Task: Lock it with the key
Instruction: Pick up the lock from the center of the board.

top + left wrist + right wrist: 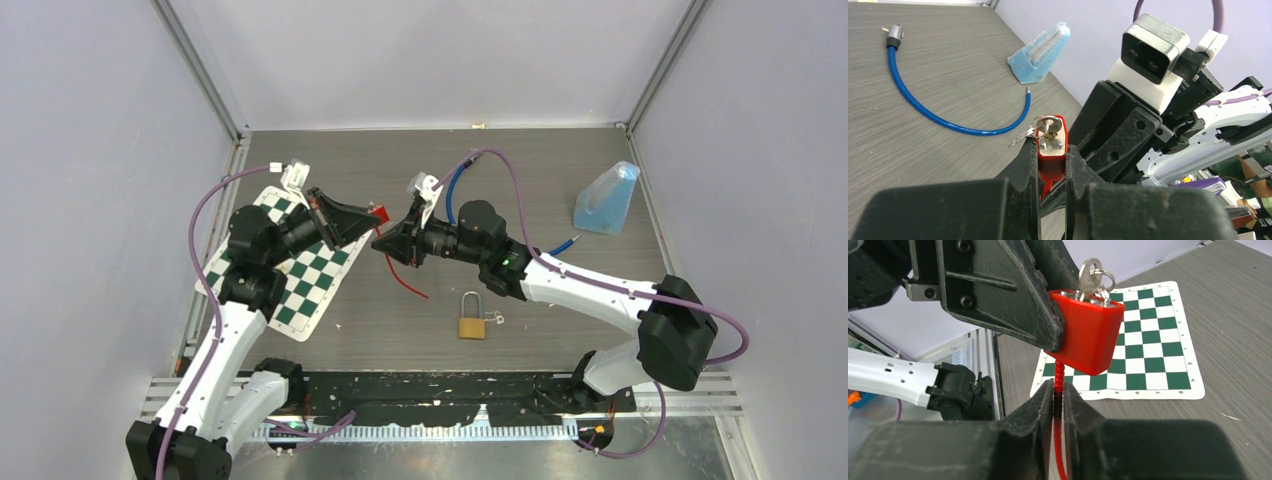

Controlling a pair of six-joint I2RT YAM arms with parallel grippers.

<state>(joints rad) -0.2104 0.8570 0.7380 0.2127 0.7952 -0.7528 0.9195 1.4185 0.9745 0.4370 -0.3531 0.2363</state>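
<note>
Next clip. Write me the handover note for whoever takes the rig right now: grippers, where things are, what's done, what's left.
Left gripper: shut on the red lock, held off the table.
Right gripper: shut on the red cable just under the lock body.
Key: in the lock's keyhole, with its ring on it.
Done: lock lifted, key inserted, cable gripped.
Left: the cable's other end seems to trail loose. It probably needs seating in the lock, then the key turned. Whether the lock is locked cannot be told.
</note>
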